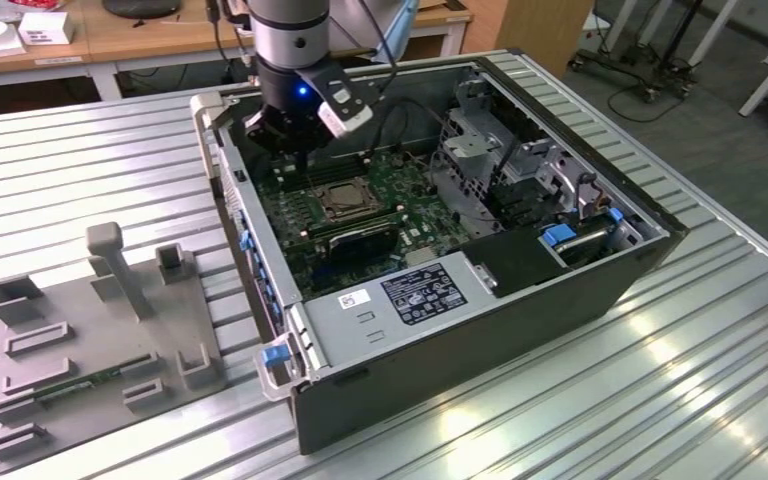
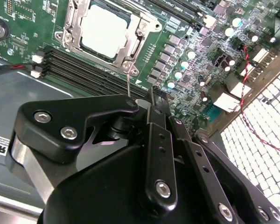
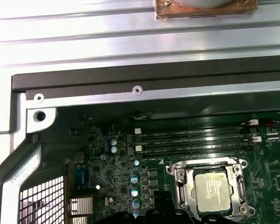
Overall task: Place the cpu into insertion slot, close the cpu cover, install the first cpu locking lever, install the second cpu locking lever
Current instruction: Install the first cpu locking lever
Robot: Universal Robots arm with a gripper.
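cpu (image 3: 213, 189) seated, cover (image 2: 73, 32) down over it, keeping it put | my tool (image 1: 297, 145) hangs at the upright lever (image 2: 127, 84), likely to lock the cover | grip: shut, holding nothing

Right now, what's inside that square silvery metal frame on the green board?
A flat silver-grey square cpu fills the frame's cut-out. Whatever lies beneath it is covered.
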